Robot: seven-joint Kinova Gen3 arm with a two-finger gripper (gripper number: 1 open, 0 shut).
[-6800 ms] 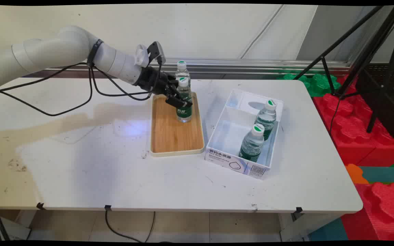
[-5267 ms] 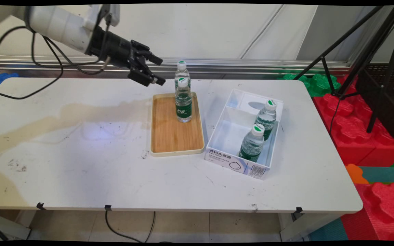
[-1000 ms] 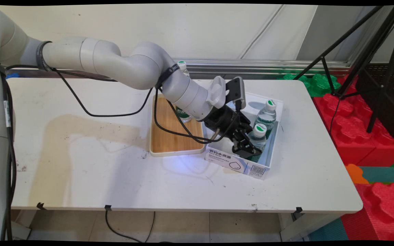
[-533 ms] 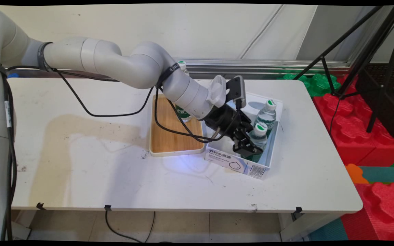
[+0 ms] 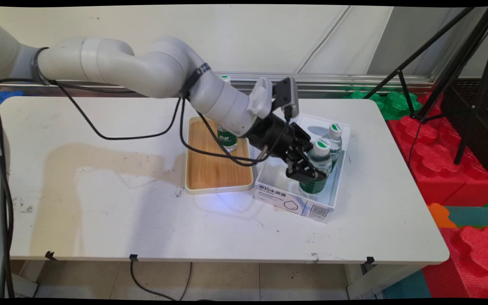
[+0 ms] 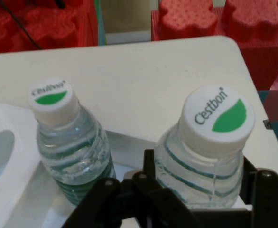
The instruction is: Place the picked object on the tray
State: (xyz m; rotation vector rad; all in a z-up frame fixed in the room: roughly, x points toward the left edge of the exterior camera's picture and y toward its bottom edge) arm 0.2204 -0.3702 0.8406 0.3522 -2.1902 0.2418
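1. I have the gripper [image 5: 305,169] closed round the near bottle [image 5: 317,167], its fingers [image 6: 151,166] pressed to either side well below the white cap.
2. That bottle sits over the near end of the white box [image 5: 288,201]; I judge it is just clear of the floor, though I cannot be sure.
3. I read this as the grasp step made good; any move from here calls for a straight rise, since the second bottle [image 5: 332,140] stands just beside it.
4. Count: four bottles, two at the box, two on the wooden tray [image 5: 210,169] partly behind my arm; one tray, one box.
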